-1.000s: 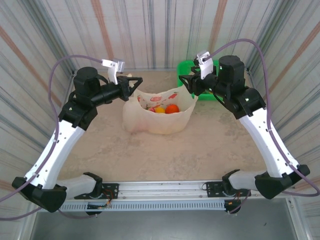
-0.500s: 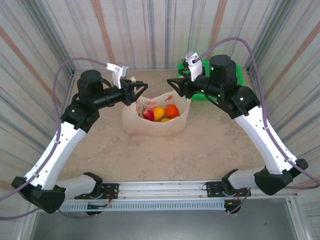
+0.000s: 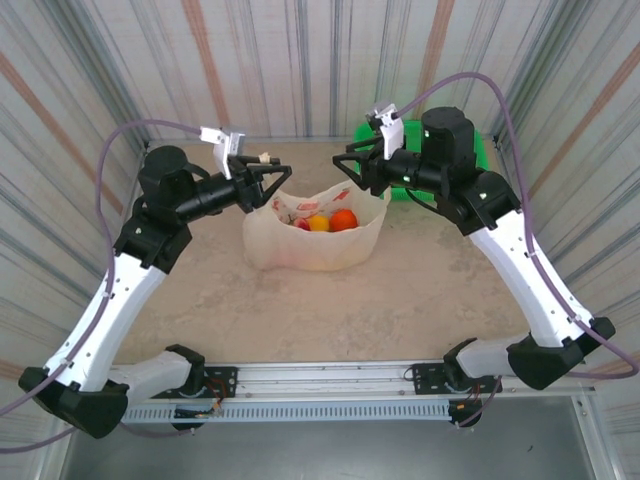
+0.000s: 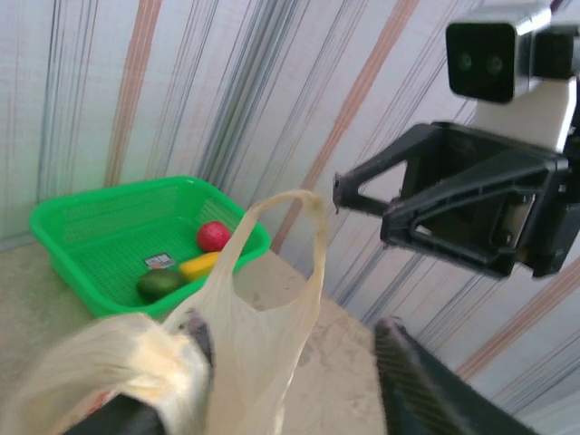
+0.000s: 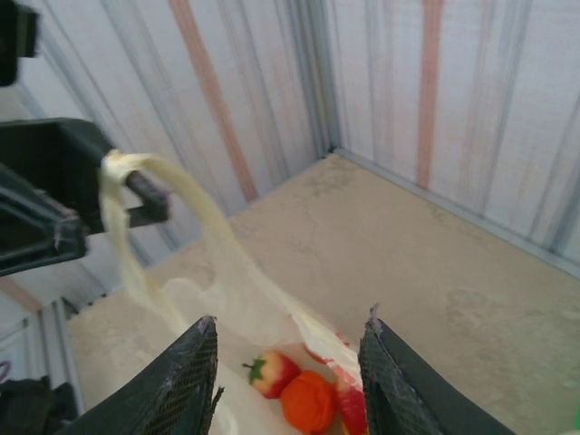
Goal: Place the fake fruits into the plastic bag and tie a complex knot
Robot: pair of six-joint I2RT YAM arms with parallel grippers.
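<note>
I'm driving this from afar, and the place is plainly a robot test booth in a lab, not a home or shop. Striped sheeting (image 3: pixel 300 60) walls in the table (image 3: pixel 330 300) on three sides. The left arm (image 3: pixel 110 300) and right arm (image 3: pixel 525 270), white and black, are bolted to a metal rail (image 3: pixel 320 375) at the near edge, with purple cable (image 3: pixel 462 76) looping off them. A boxy camera (image 4: pixel 494 54) rides on each wrist. The goods are props: toy fruit (image 4: pixel 213 236) in a green basket (image 4: pixel 82 227).
</note>
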